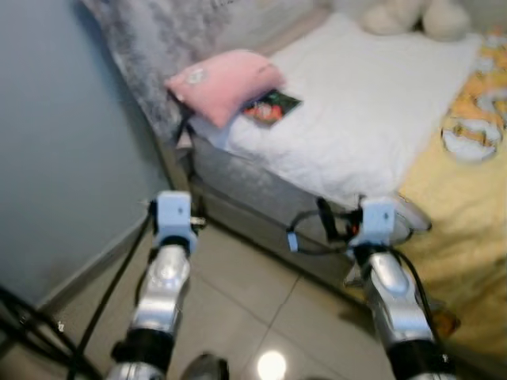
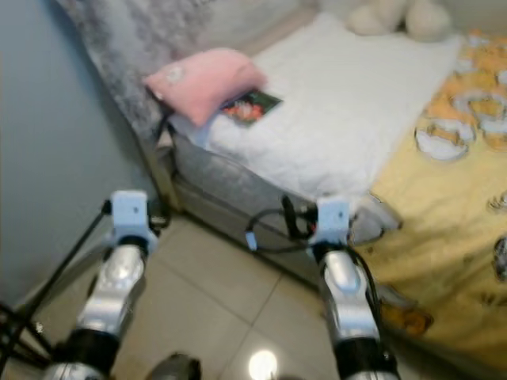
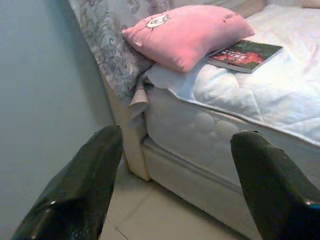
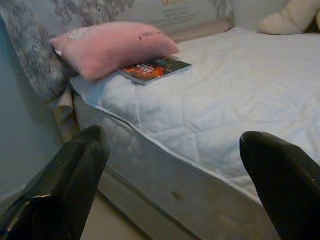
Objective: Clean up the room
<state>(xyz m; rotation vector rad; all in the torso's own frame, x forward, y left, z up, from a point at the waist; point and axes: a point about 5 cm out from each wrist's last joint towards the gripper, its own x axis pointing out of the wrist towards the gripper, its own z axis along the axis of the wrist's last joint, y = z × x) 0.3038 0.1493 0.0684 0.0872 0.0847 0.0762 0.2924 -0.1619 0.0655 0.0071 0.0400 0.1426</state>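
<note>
A pink pillow (image 1: 224, 82) lies at the head of the bed (image 1: 356, 111), and a dark book (image 1: 270, 107) with a red cover picture rests half under it on the white quilt. Both silver arms are raised over the tiled floor in front of the bed side. In the left wrist view my left gripper (image 3: 172, 190) stands open, aimed at the bed corner below the pillow (image 3: 185, 32) and the book (image 3: 245, 54). My right gripper (image 4: 172, 185) is open too, facing the mattress edge with the book (image 4: 156, 69) beyond it.
A yellow patterned blanket (image 1: 463, 198) drapes over the bed's right side down toward the floor. Plush toys (image 1: 416, 16) sit at the far end. A grey-blue wall (image 1: 63, 142) runs along the left, with black tripod legs (image 1: 32, 332) and a cable by it.
</note>
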